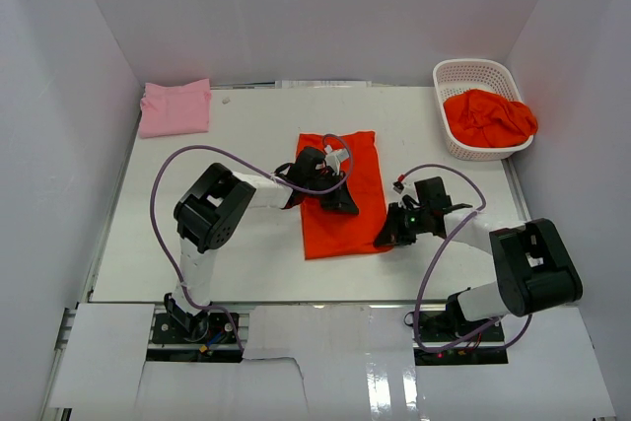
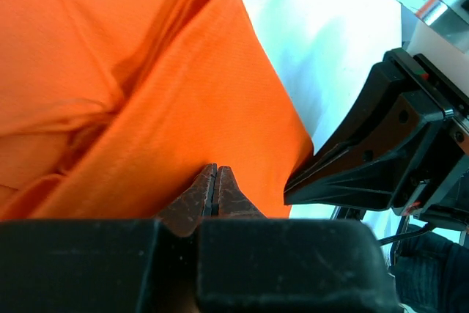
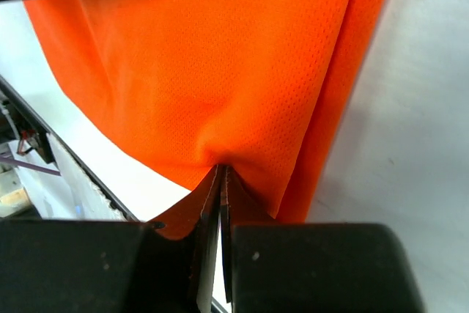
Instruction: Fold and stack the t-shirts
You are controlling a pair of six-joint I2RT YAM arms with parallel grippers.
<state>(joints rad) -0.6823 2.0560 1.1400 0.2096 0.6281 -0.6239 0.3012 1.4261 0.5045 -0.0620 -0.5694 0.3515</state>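
A bright orange-red t-shirt (image 1: 335,229) lies folded into a long strip in the middle of the table; it also shows in the left wrist view (image 2: 183,93) and the right wrist view (image 3: 220,56). My left gripper (image 1: 345,204) is over the middle of the strip, its jaws shut (image 2: 215,170), tips against the cloth with no fold seen between them. My right gripper (image 1: 385,240) is at the strip's near right corner, shut on the cloth, which puckers at its tips (image 3: 222,170). A folded light pink t-shirt (image 1: 175,107) lies at the far left corner.
A white lattice basket (image 1: 473,68) at the far right holds crumpled orange-red t-shirts (image 1: 488,117). The right arm's black gripper body (image 2: 366,174) sits close beside my left gripper. White walls enclose the table on three sides.
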